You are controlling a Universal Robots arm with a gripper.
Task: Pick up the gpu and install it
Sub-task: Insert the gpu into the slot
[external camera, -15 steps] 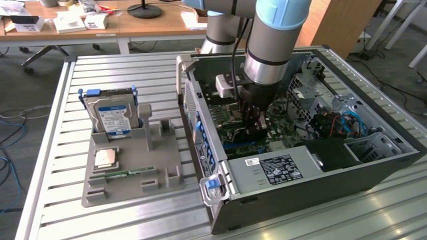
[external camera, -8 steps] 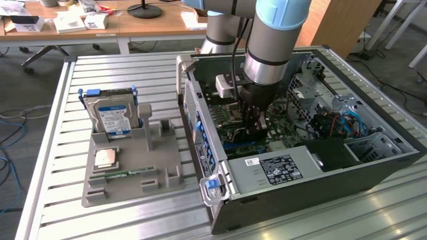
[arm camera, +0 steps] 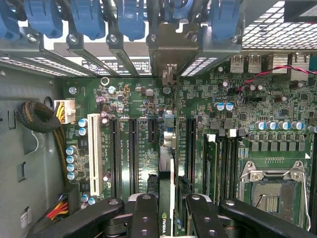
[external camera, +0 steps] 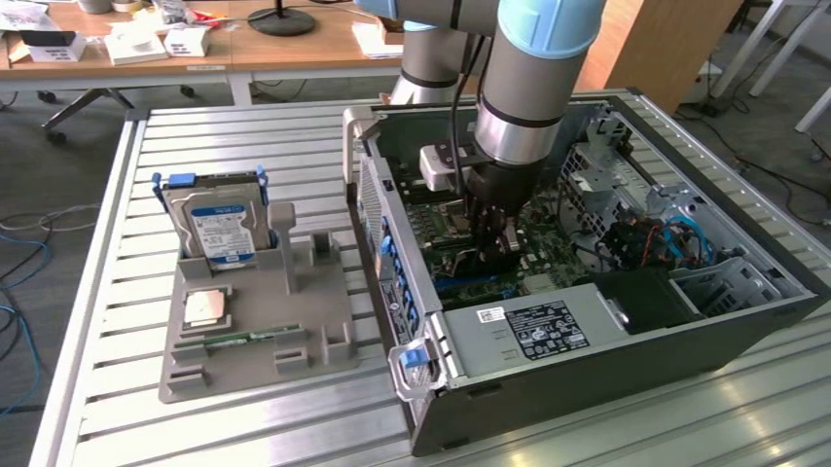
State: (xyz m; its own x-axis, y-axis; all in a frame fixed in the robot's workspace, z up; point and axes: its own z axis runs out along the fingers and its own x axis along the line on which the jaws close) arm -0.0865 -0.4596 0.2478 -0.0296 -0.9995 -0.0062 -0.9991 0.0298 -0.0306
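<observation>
My gripper is down inside the open computer case, just over the green motherboard. In the wrist view the gpu appears edge-on as a thin card. It runs from between my two black fingers to the metal bracket at the case's rear wall. The gripper is shut on the gpu, which stands upright along a black expansion slot. I cannot tell whether its edge sits in the slot or just above it.
A grey parts holder lies on the slatted table at the exterior view's left. It carries a silver hard drive, a CPU and a green RAM stick. A white slot, CPU socket and blue clips flank the card.
</observation>
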